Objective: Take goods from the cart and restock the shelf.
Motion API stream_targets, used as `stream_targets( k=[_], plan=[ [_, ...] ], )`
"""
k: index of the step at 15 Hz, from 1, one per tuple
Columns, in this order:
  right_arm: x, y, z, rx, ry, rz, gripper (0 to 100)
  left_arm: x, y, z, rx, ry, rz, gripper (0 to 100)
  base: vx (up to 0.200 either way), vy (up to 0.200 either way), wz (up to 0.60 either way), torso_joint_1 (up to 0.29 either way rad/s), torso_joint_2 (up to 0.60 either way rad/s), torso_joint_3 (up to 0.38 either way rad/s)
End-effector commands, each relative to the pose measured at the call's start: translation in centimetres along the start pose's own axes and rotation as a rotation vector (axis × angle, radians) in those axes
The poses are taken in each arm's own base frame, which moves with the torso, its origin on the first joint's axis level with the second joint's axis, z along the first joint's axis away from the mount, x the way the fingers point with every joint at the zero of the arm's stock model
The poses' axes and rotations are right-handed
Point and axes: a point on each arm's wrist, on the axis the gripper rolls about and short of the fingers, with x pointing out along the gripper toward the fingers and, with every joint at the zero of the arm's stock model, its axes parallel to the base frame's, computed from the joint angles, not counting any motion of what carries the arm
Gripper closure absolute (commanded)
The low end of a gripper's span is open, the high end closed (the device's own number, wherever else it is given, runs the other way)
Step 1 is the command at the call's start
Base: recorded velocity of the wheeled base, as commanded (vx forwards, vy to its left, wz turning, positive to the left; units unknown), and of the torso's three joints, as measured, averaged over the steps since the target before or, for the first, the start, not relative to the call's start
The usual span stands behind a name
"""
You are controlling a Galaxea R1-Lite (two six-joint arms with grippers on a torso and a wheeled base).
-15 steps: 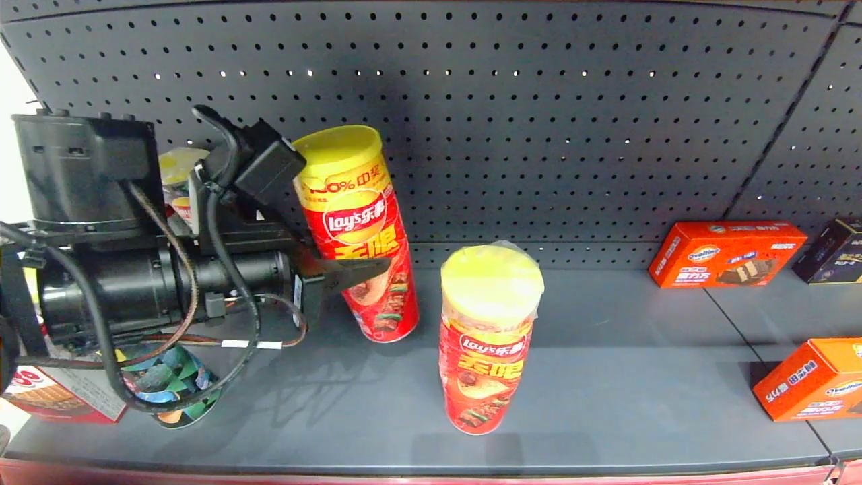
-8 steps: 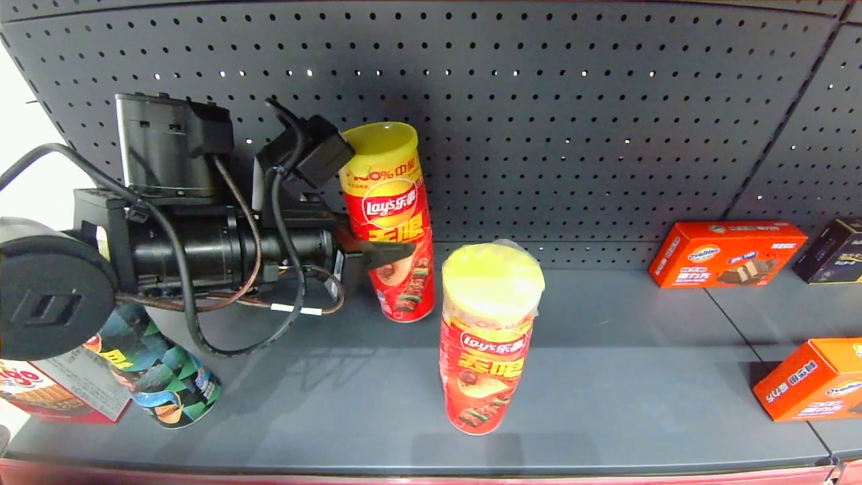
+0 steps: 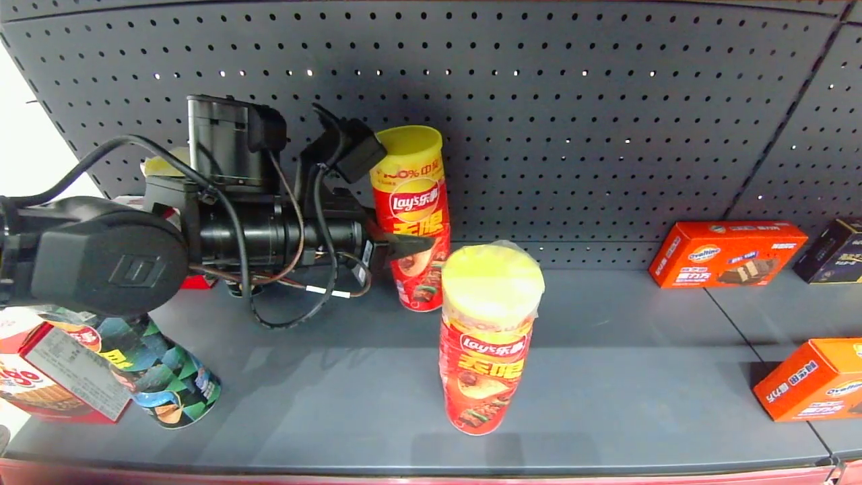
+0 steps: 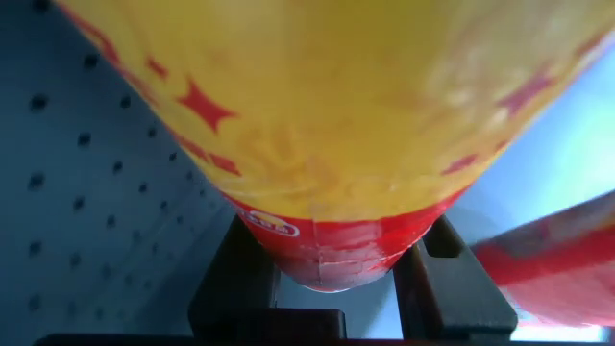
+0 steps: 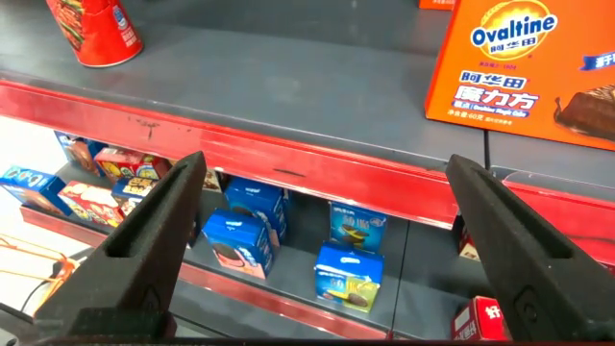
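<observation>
- In the head view, you see the left gripper (image 3: pixel 412 250) closed around the lower half of a red chip can (image 3: pixel 411 195) with a yellow lid. The can is close to upright, near the back of the grey shelf (image 3: pixel 606 377), just before the pegboard wall (image 3: pixel 539 101). Whether its base touches the shelf cannot be told.
- A second red chip can (image 3: pixel 490 337) stands upright nearer the front edge, just beside the held one and apart from it.
- At the left end are a patterned can (image 3: pixel 168 384) and a red box (image 3: pixel 40 394). At the right end lie two orange boxes (image 3: pixel 727 252) (image 3: pixel 808 380) and a dark box (image 3: pixel 832 249).
- In the left wrist view, the held can's red and yellow wall sits between two black fingers (image 4: pixel 452 293), with the pegboard to one side.
- In the right wrist view, your right gripper (image 5: pixel 322 255) is spread wide and holds nothing. It hangs before the shelf's red front edge (image 5: pixel 288 144), with blue boxes (image 5: pixel 240 231) on the lower shelf beyond.
</observation>
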Motion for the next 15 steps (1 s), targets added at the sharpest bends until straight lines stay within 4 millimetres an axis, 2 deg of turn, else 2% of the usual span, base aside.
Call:
stream_targets(
  k=[1, 10, 15],
  plan=[
    [0.0, 0.0, 0.0, 0.000, 0.001, 0.001, 0, 2.0, 0.8, -0.7, 0.029, 0.016, -0.008, 100, 0.000, 0.000, 0.00, 0.000, 0.00, 0.000],
    [0.0, 0.0, 0.0, 0.000, 0.001, 0.001, 0, 5.7, 2.2, -1.8, 0.052, 0.054, -0.028, 100, 0.000, 0.000, 0.00, 0.000, 0.00, 0.000],
    [0.0, 0.0, 0.0, 0.000, 0.001, 0.001, 0, 6.8, 2.1, -1.9, 0.054, 0.053, -0.043, 100, 0.000, 0.000, 0.00, 0.000, 0.00, 0.000]
  ],
)
